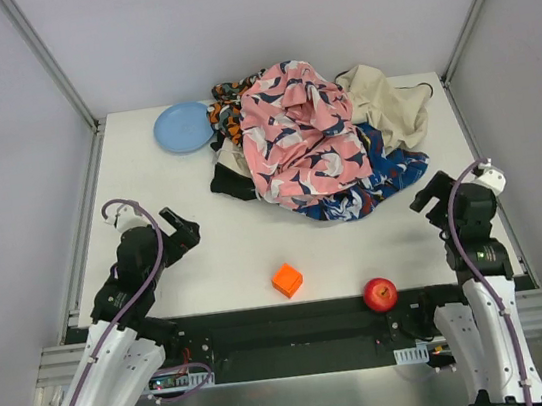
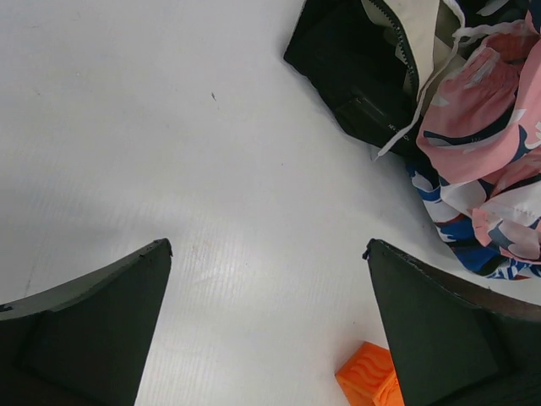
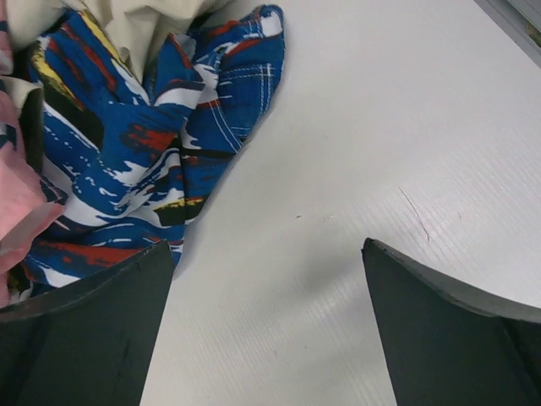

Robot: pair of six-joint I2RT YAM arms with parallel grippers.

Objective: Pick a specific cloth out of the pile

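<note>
The plain black soft cloth [image 1: 232, 181] lies mostly buried under the pink garment with navy-white marks [image 1: 290, 124], only a corner showing at 8 o'clock of the heap of mixed garments [image 1: 319, 148]. In the left wrist view the bottom edge cuts off the orange ridged cube [image 2: 369, 382].

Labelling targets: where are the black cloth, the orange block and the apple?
black cloth [image 1: 232, 184], top view, its exposed near-left corner.
orange block [image 1: 286, 280], top view, top face.
apple [image 1: 380, 295], top view, centre.
</note>
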